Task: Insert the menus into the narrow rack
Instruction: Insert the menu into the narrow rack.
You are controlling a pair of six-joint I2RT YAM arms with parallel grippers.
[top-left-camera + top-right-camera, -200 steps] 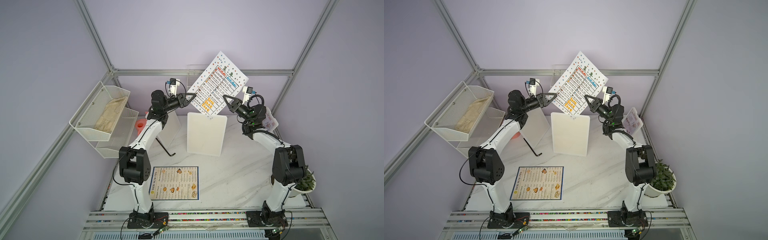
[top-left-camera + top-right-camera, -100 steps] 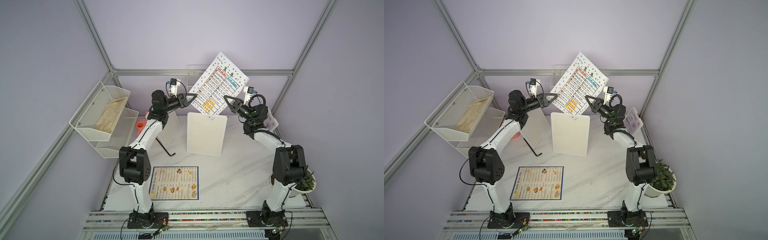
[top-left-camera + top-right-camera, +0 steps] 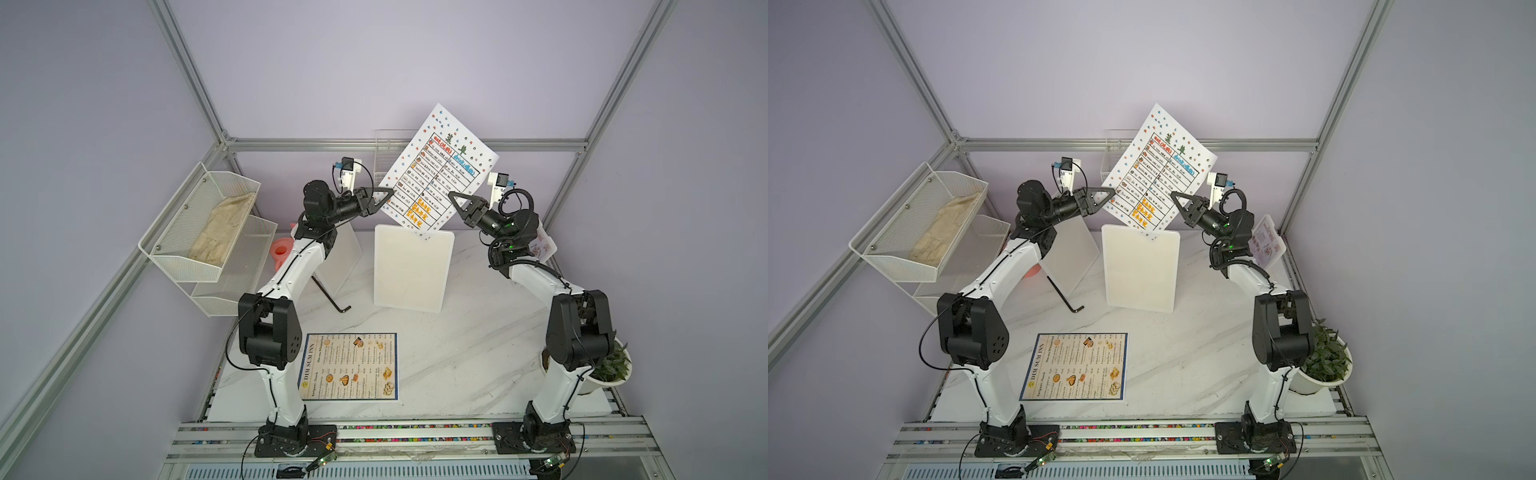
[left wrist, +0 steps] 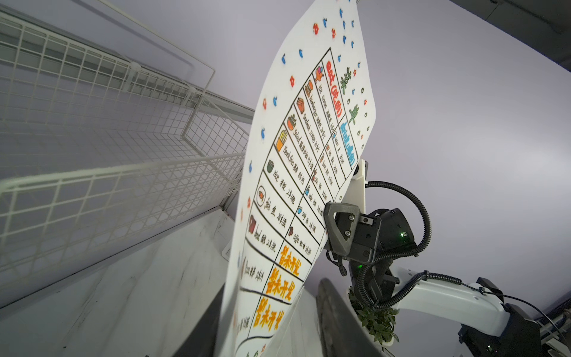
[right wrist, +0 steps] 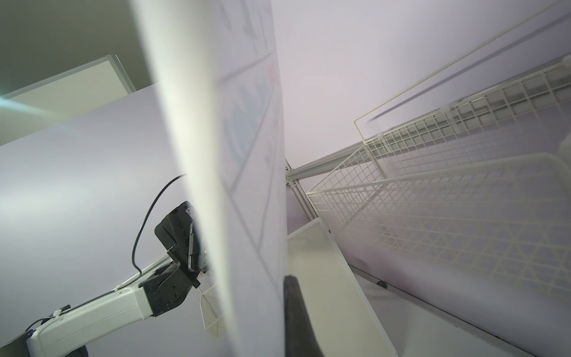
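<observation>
- Both arms are raised over the back of the tabletop (image 3: 478, 353). The left arm (image 3: 291, 270) and the right arm (image 3: 536, 278) reach toward each other.
- The white dotted sheet (image 3: 436, 170) is up in the air between them, tilted on a corner, with its print facing the top camera.
- Right jaws: closed on the sheet's edge nearest that arm, low down. In the right wrist view the paper (image 5: 247, 185) runs flush along one dark finger (image 5: 293, 309).
- Left jaws: parted and straddling the sheet's opposite lower edge. In the left wrist view the sheet (image 4: 293, 185) lies against one finger (image 4: 200, 324), with a clear gap to the other.
- The sheet bows slightly. In both top views its lowest corner hangs over the top edge of the white board (image 3: 411, 270).
- The wire rack (image 3: 384, 145) sits at the back wall, partly hidden behind the sheet. The sheet is in front of it, not inside.
- The DIM SUM INN menu (image 3: 351, 365) lies flat near the front of the tabletop, just beside the left arm.
- A small card (image 3: 1264, 243) leans at the tabletop's edge behind the right arm. I cannot read its print.
</observation>
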